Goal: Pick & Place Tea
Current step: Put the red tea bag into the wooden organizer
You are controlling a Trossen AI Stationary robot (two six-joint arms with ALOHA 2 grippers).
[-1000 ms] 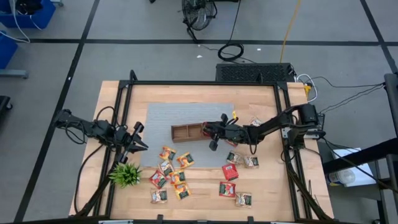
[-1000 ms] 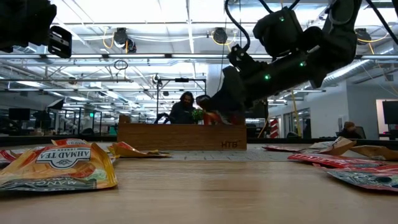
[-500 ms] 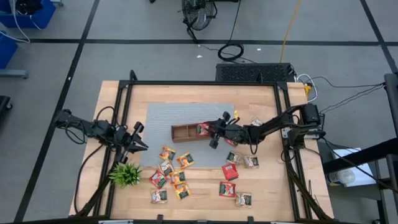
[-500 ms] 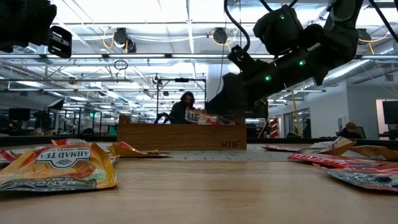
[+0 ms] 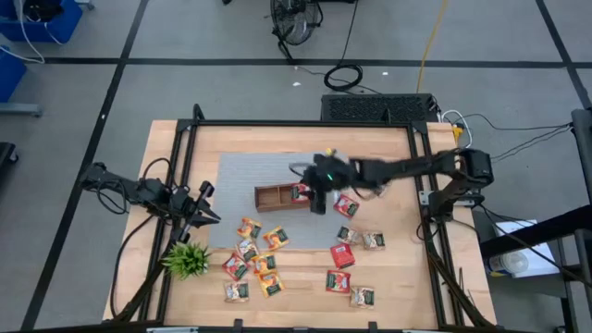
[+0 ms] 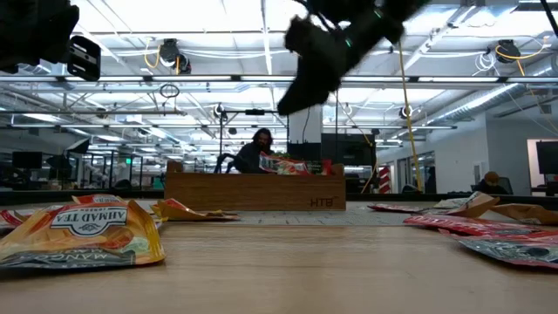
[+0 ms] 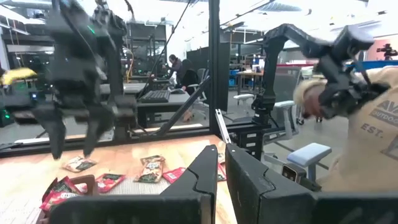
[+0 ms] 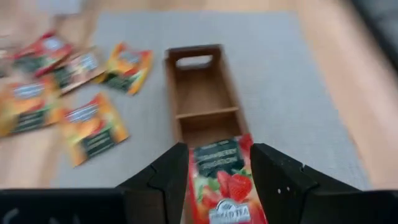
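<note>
Red strawberry tea sachet [image 8: 219, 179] lay tilted in the wooden tray's [image 5: 274, 196] end compartment; other sachets [image 5: 254, 256] scattered on tabletop.

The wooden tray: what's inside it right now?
The wooden tray holds one red tea sachet in its end compartment nearest the right tool. The other compartment looks bare. Anything under the sachet is hidden.

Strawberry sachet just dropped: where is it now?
In the high view the strawberry sachet lies in the wooden tray's right end compartment, with the open right gripper just beside it.
</note>
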